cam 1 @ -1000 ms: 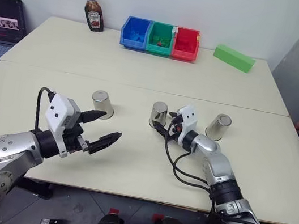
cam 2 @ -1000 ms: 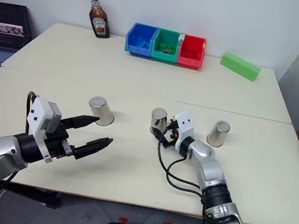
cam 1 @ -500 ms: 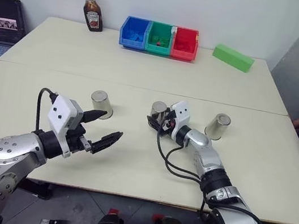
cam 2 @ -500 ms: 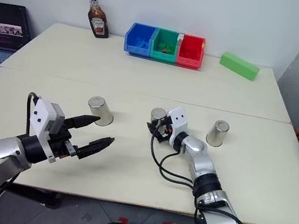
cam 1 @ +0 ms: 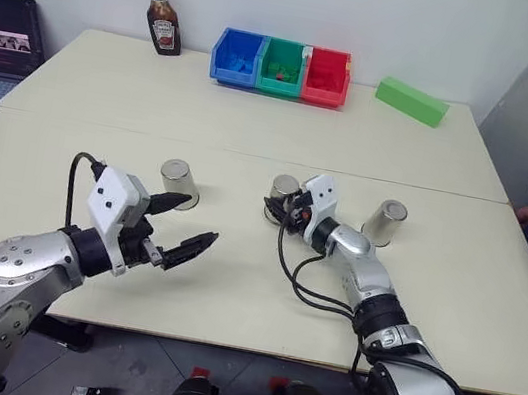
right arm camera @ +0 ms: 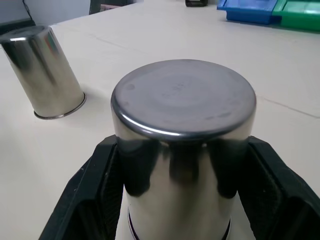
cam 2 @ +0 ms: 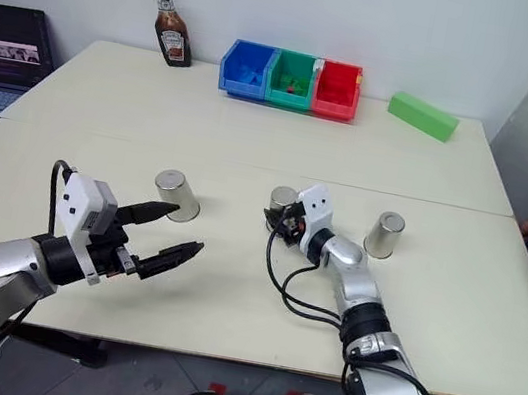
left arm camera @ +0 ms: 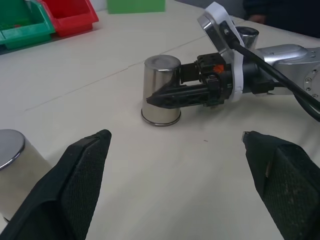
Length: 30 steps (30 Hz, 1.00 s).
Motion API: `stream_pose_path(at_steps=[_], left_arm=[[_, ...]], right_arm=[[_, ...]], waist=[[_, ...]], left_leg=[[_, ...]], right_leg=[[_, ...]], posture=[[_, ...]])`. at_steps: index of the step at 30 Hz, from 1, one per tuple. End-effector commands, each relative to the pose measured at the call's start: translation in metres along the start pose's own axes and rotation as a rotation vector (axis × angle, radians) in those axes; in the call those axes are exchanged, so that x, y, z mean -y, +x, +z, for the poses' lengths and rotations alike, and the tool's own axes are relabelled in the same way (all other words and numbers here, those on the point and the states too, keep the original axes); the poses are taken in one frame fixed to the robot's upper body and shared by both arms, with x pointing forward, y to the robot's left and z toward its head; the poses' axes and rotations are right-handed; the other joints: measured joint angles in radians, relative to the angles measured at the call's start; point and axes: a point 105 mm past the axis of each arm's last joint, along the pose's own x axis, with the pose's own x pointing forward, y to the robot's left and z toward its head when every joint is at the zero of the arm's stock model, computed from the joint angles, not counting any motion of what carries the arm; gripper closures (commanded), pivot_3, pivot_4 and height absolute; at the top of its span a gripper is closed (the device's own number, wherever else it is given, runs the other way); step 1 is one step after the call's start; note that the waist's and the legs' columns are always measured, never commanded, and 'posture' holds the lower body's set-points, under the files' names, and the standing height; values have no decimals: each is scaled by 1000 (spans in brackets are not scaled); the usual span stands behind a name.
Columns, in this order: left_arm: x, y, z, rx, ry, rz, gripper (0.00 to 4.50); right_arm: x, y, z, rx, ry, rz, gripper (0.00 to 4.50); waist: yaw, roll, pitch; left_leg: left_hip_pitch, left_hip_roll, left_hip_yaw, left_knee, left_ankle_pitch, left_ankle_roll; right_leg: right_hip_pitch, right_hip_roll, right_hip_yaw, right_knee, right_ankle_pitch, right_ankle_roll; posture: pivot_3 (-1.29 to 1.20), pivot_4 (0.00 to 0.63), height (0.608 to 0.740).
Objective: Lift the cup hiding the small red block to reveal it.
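Three smooth, slightly tapered metal tumblers stand upside down in a row across the middle of the matte cream table (cam 1: 256, 125). The middle cup (cam 1: 282, 197) has a polished, mirror-like wall and a flat, duller circular base facing up. The right gripper (cam 1: 277, 212) is clamped on this cup: in the right wrist view its two black, coarse-textured fingers (right arm camera: 95, 190) press against opposite sides of the reflective wall. In the left wrist view the cup's rim rests flat on the table surface.

The left cup (cam 1: 179, 183) stands to the left of the held cup, well apart from it. The right cup (cam 1: 384, 223) stands to the right, beyond the right arm's silver forearm. Both are free of contact.

The left gripper (cam 1: 181, 225) hovers above the near-left part of the table, its two black pointed fingers spread apart and holding nothing. A white boxy camera housing sits on its wrist.

The small red block cannot be seen; which cup covers it cannot be told.

At the far edge stand a glossy ketchup bottle (cam 1: 162, 16) on the left, three joined plastic bins (cam 1: 281, 67) in blue, green and red at the centre, and a long rectangular green block (cam 1: 412, 101) on the right.
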Motion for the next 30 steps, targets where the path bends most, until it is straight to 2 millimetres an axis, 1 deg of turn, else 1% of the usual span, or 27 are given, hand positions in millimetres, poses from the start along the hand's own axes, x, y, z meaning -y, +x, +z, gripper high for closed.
stream_pose_path(at_steps=[1, 2, 4, 5, 7, 9, 11, 13, 16, 20, 21, 24, 27, 28, 30], left_arm=[[2, 0, 6, 23, 34, -8, 0], [2, 0, 6, 23, 32, -8, 0], [4, 1, 4, 22, 27, -11, 0], [4, 1, 4, 21, 26, -13, 0], [6, 2, 3, 22, 19, -19, 0], [6, 4, 2, 23, 15, -28, 0], [6, 5, 3, 23, 16, -36, 0], [5, 5, 4, 24, 16, -40, 0], [4, 6, 5, 24, 22, -49, 0], [4, 7, 6, 24, 26, -54, 0], [4, 7, 7, 24, 27, -55, 0], [4, 7, 7, 25, 28, -55, 0], [2, 8, 9, 33, 32, -49, 0], [3, 8, 9, 34, 32, -49, 0], [5, 8, 8, 32, 30, -53, 0]], right_arm=[[4, -13, 54, 128, -48, -18, 1736], [3, -19, 62, 138, -51, -21, 1736], [0, -31, 72, 142, -51, -28, 1736], [-1, -35, 73, 137, -48, -30, 1736], [-3, -43, 68, 99, -52, -35, 1736], [1, -51, 50, 37, -38, -67, 1736], [5, -53, 35, 0, -17, -97, 1736], [7, -52, 28, -16, -5, -111, 1736], [11, -50, 13, -42, 54, -147, 1736], [11, -50, -2, -65, 82, -160, 1736], [11, -50, -5, -70, 86, -164, 1390], [12, -51, -9, -75, 86, -170, 783], [15, -52, -10, -74, 71, -188, 77], [16, -54, -9, -72, 62, -192, 4], [16, -57, -5, -62, 49, -190, 4]], waist=[[1, 0, 0], [2, 0, 0], [2, 0, 0], [2, 0, 0], [2, 0, 0], [2, 0, 0], [1, 0, 0], [0, 0, 0], [-3, 0, 0], [-1, 0, 0], [-1, 0, 0], [0, 0, 0], [0, 0, 0], [-1, 0, 0], [0, 0, 0]], left_leg=[[0, 0, 0, 0, 0, 0], [-1, 0, 0, 0, 0, 0], [-1, 0, -1, -1, 0, 0], [-1, 0, -1, -1, 0, 0], [0, 0, -1, -1, 0, 0], [0, 0, -1, -1, 0, 0], [1, 0, -1, -1, 0, 0], [1, 0, 0, 0, 0, 0], [1, 0, 1, 0, 0, 0], [1, 0, 0, -1, 0, 0], [1, 0, 0, -2, 0, 0], [0, 0, 1, -3, 0, 0], [0, 0, 1, -2, 0, 0], [0, 0, 0, -3, 0, 0], [1, 0, 0, -2, 0, 0]], right_leg=[[0, 0, 0, 0, 0, 0], [0, 0, 0, 0, 0, 0], [0, 0, -1, -1, 0, 0], [0, -1, -1, 0, 0, 0], [0, -1, -1, -1, 0, 0], [0, 0, -1, 0, 0, 0], [1, 0, -1, 0, -1, 1], [1, 0, 0, 0, -3, 4], [0, 0, 0, 0, -2, 4], [0, 1, 0, 0, -2, 4], [0, 1, 0, -1, -2, 4], [0, 0, 1, -2, -1, 2], [0, 0, 1, -2, 0, 0], [0, 0, 0, -2, -1, 1], [0, 0, 0, -1, -2, 4]], posture=[[0, 150, 740], [0, 150, 740], [0, 150, 740], [0, 150, 740], [0, 150, 740], [0, 150, 740], [0, 150, 740], [0, 150, 740], [0, 150, 740], [0, 150, 740], [0, 150, 740], [0, 150, 740], [0, 150, 740], [0, 150, 740], [0, 150, 740]])
